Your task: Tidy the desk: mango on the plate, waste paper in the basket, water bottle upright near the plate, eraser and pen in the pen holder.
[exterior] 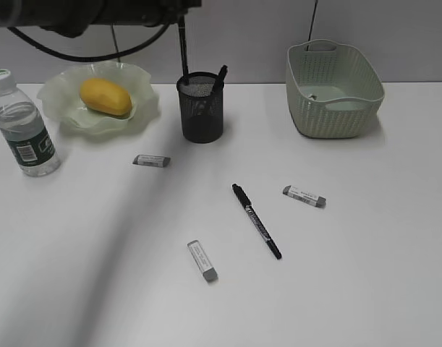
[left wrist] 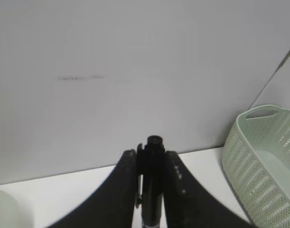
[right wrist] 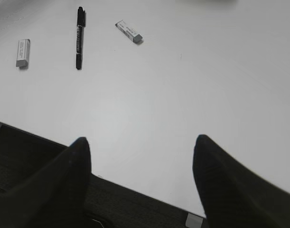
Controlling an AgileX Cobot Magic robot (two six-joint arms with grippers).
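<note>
White desk (exterior: 98, 275), plain top: water bottle (exterior: 22, 124) upright at far left, just beside the ruffled green plate (exterior: 145, 108); black mesh pen holder (exterior: 201, 108) near back centre, green basket (exterior: 335, 90) at back right. Loose on the top: 3 erasers, one (exterior: 151, 160) in front of the plate, one (exterior: 202, 260) nearer the front, one (exterior: 304, 196) to the right. A black pen (exterior: 256, 220) lies diagonally between the latter two, touching neither.

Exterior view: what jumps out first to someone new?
The yellow mango on the green plate, back left, beside the upright bottle. Next, the black pen lying mid-desk among three scattered erasers. Above the pen holder, the left gripper holds another pen upright.
</note>
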